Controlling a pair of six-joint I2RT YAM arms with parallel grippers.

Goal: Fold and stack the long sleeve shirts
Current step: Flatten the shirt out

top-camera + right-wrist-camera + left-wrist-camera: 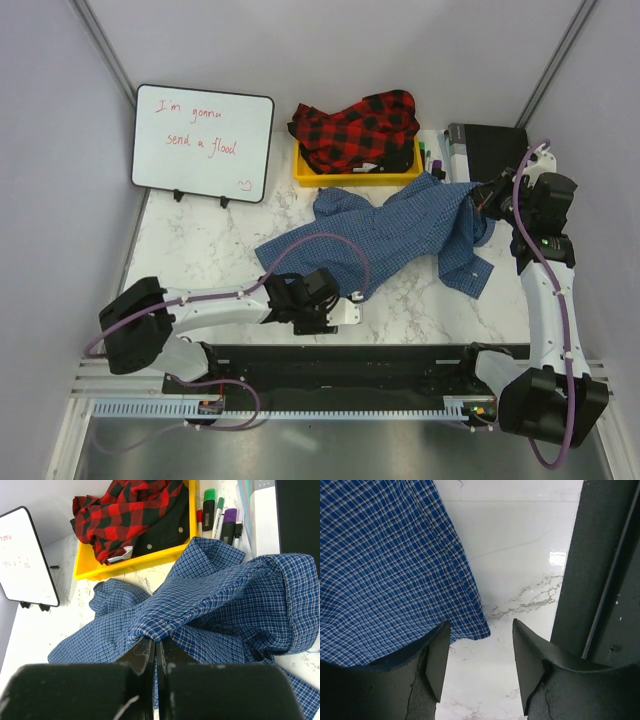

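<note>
Right gripper (155, 652) is clamped on a fold of the limp blue checked shirt (400, 235); left gripper (480, 630) is held spread beside its hem, holding nothing.

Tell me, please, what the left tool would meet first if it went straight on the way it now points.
Most likely the blue shirt: its hem corner lies just ahead of the open left tool, by one finger. Past that only bare marble table shows, though depth is unclear.
</note>
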